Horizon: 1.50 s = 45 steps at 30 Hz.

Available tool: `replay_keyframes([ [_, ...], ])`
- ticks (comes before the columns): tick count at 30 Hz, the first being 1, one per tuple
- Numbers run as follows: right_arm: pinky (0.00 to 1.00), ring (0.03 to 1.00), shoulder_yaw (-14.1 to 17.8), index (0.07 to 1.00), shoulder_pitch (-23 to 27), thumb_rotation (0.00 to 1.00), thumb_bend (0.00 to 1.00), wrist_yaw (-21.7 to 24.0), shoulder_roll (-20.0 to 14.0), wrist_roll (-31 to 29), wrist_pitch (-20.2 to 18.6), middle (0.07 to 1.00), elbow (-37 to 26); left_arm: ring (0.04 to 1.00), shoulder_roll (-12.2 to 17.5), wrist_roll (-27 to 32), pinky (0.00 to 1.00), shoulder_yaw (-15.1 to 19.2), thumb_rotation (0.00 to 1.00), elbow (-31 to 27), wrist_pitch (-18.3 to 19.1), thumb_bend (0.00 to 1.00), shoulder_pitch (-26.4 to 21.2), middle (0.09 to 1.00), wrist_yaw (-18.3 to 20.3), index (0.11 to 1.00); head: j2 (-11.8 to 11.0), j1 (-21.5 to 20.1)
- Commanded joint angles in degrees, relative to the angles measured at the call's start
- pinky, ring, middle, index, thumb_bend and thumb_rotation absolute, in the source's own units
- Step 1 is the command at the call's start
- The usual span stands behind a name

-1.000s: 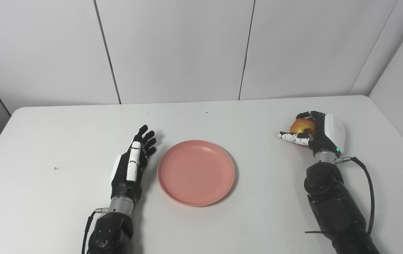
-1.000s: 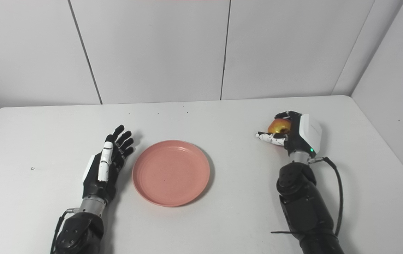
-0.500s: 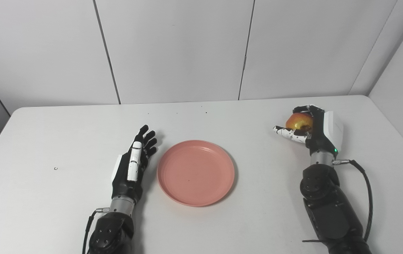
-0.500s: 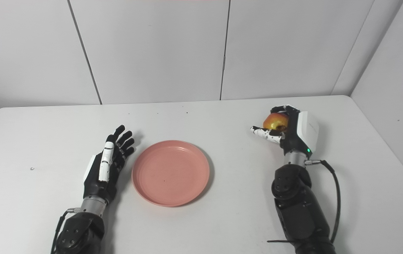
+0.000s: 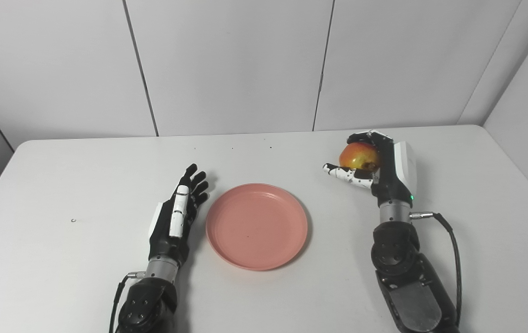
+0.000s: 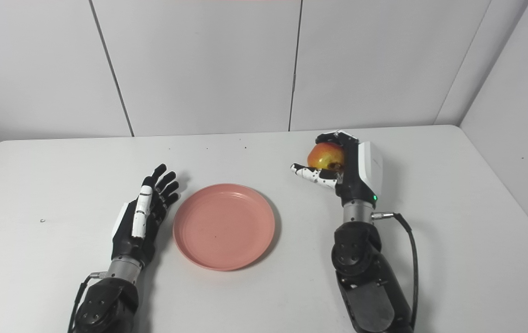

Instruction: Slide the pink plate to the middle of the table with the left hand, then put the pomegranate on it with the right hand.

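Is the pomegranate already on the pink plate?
No, the pomegranate is held in the right hand, right of the bare pink plate.

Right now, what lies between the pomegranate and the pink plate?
Only bare table. The pomegranate sits in the right hand, apart from the pink plate; both eye views show it.

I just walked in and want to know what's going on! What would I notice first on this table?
First, the pink plate lying empty in the middle of the white table. Next, the right robot hand to the plate's right, raised above the table and shut on a red and yellow pomegranate. The left robot hand rests open just left of the plate.
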<state>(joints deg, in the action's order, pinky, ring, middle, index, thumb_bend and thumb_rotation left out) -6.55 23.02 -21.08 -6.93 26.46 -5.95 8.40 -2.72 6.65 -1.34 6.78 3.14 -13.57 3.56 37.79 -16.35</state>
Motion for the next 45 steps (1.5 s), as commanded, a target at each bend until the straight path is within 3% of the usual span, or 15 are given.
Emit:
replay_keyframes([
  [1, 0.19, 0.288, -0.8, 0.498, 1.0, 0.00, 0.52, 0.6, 0.4, 0.8, 3.7, 0.464, -2.9, 0.928, -0.4, -0.2, 0.93, -0.2, 1.00, -0.9, -0.2, 0.43, -0.8, 0.930, 0.1, 0.926, -0.1, 0.2],
  [3, 0.15, 0.235, -1.9, 0.491, 0.6, 0.00, 0.52, 1.8, 1.0, 0.4, 3.8, 0.469, -3.8, 0.922, -0.5, -0.6, 0.92, -0.3, 1.00, -0.9, -0.5, 0.43, -0.7, 0.925, -0.2, 0.923, -0.1, 0.3],
  [9, 0.25, 0.356, -4.9, 0.520, -0.5, 0.00, 0.52, 3.7, 2.9, 0.8, 4.9, 0.452, -3.9, 0.918, -0.6, -1.1, 0.92, -0.5, 1.00, -1.0, -0.4, 0.44, -0.7, 0.919, -0.5, 0.911, 0.0, 1.2],
  [16, 0.32, 0.410, -7.3, 0.521, -0.8, 0.00, 0.52, 5.2, 4.1, 1.2, 7.5, 0.441, -2.2, 0.915, -0.8, -1.2, 0.92, -0.7, 1.00, -1.5, 0.6, 0.43, -0.7, 0.916, -0.7, 0.907, 0.1, 2.3],
  [29, 0.29, 0.375, -10.3, 0.525, -2.2, 0.00, 0.52, 10.2, 5.6, 0.9, 8.1, 0.425, -2.0, 0.914, -1.9, -2.3, 0.91, -1.4, 1.00, -2.0, 1.5, 0.42, -0.6, 0.913, -1.9, 0.902, 0.3, 5.4],
  [39, 0.31, 0.386, -12.0, 0.527, -1.9, 0.00, 0.51, 10.5, 5.9, 2.3, 10.9, 0.424, 0.2, 0.900, -2.6, -3.5, 0.89, -2.1, 1.00, -1.5, 0.4, 0.43, -0.8, 0.903, -2.6, 0.889, 0.4, 8.1],
  [45, 0.27, 0.346, -13.0, 0.525, -1.6, 0.00, 0.51, 11.1, 5.8, 3.6, 10.3, 0.418, 1.1, 0.899, -2.5, -4.1, 0.88, -2.4, 1.00, -1.3, -0.4, 0.43, -0.8, 0.903, -2.5, 0.885, 0.5, 9.0],
])
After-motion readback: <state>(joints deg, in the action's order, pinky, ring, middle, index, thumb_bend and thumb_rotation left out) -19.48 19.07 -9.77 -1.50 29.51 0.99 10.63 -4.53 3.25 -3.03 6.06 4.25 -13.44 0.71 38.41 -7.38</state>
